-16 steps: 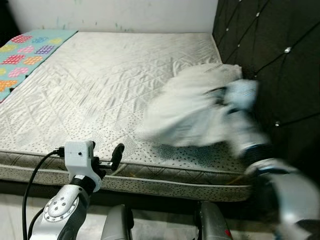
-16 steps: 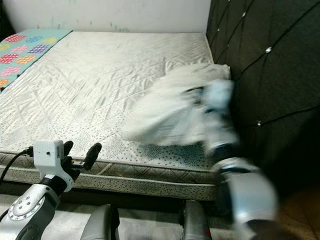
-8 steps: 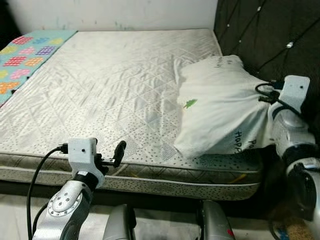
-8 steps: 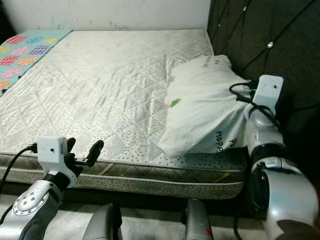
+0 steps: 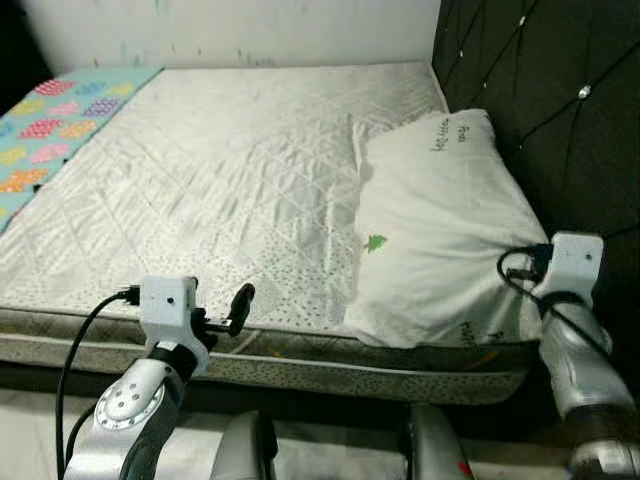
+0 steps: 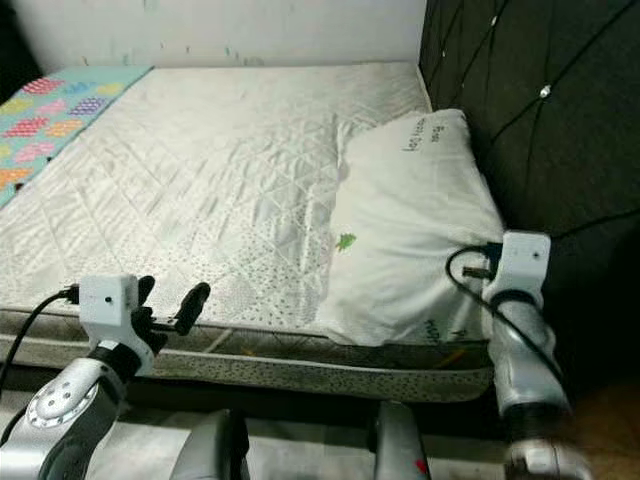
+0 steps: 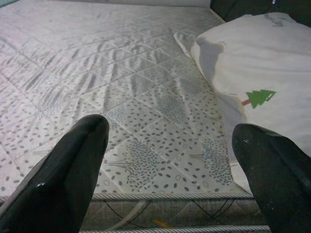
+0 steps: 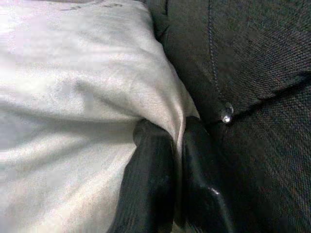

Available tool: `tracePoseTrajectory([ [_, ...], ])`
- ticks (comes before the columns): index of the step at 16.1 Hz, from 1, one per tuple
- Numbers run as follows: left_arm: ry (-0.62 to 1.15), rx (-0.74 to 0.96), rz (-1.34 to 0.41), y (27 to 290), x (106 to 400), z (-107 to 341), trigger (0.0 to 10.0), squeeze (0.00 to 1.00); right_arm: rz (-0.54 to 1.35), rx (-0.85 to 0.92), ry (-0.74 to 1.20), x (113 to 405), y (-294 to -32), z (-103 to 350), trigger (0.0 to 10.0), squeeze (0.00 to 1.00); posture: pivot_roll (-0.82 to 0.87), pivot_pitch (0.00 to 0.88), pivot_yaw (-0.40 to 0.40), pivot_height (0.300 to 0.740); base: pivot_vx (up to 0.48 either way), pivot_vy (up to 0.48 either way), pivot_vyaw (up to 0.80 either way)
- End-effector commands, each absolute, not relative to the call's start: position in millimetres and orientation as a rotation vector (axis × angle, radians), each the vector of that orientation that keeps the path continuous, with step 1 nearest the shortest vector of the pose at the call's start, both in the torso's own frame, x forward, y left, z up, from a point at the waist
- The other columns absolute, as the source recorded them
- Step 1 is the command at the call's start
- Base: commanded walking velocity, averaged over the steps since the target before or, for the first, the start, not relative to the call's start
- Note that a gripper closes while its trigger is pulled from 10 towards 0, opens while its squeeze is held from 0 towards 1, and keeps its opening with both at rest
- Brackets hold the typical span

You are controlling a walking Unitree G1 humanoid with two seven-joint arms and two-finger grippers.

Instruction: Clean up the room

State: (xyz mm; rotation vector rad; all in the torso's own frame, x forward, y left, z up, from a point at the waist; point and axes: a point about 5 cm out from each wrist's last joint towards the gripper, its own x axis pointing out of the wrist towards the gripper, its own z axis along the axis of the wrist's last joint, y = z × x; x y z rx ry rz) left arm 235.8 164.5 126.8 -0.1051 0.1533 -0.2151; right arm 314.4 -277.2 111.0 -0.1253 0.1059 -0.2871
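Bare quilted mattress (image 5: 220, 190) seen from the near edge; dark tufted headboard (image 5: 540, 90) along the robot's right; patterned blanket (image 5: 50, 120) at far left; pale wall (image 5: 230, 25) behind. White pillow (image 5: 445, 225) lying flat on the right part of the mattress, long side against the headboard, near corner just past the mattress edge; small green tree print and dark lettering on the case. Nothing between pillow and headboard except the pinched corner.

Right gripper (image 8: 175, 165): fingers (image 8: 150, 179) closed on a fold of the pillow's near right corner, cloth squeezed between the two pads, headboard fabric and one stud just beside. Right arm (image 5: 575, 350) bent upward from below the bed edge, wrist camera block at the pillow's corner.

Left gripper (image 7: 170, 160): fingers (image 7: 68, 170) spread wide, holding nothing, hovering over the mattress's near edge, well apart from the pillow. Left arm (image 5: 140, 400) raised in front of the bed.

Compared with half a second before: pillow now flatter and straighter along the headboard; right wrist lower and nearer the bed edge; left arm unchanged. A full second before: pillow a blurred mass in mid-swing above the mattress.
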Motion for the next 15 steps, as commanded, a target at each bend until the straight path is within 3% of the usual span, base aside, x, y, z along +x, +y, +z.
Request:
tracePoseTrajectory([
  [1,0.154,-0.084,-0.212,168,238,127,10.0,0.00,-0.292,-0.115,0.053,312,-276,124,0.0,0.00,-0.10,0.000,0.107,0.587,0.000,0.000,0.00],
  [9,0.164,-0.074,-0.231,165,238,124,10.0,0.00,-0.261,-0.097,0.117,291,-260,114,0.0,0.00,-0.10,0.000,0.107,0.587,0.000,0.000,0.00],
  [10,0.159,-0.079,-0.237,163,239,124,10.0,0.00,-0.243,-0.110,0.139,292,-255,114,2.4,0.00,-0.10,0.000,0.107,0.587,0.000,0.000,0.00],
  [11,0.153,-0.082,-0.239,162,241,125,10.0,0.00,-0.242,-0.134,0.137,296,-252,116,10.0,0.00,-0.12,0.000,0.111,0.587,0.000,0.000,0.00],
  [15,0.138,-0.091,-0.238,160,245,127,10.0,0.00,-0.182,-0.128,0.083,306,-235,126,10.0,0.00,-0.12,0.000,0.107,0.587,0.000,0.000,0.00],
])
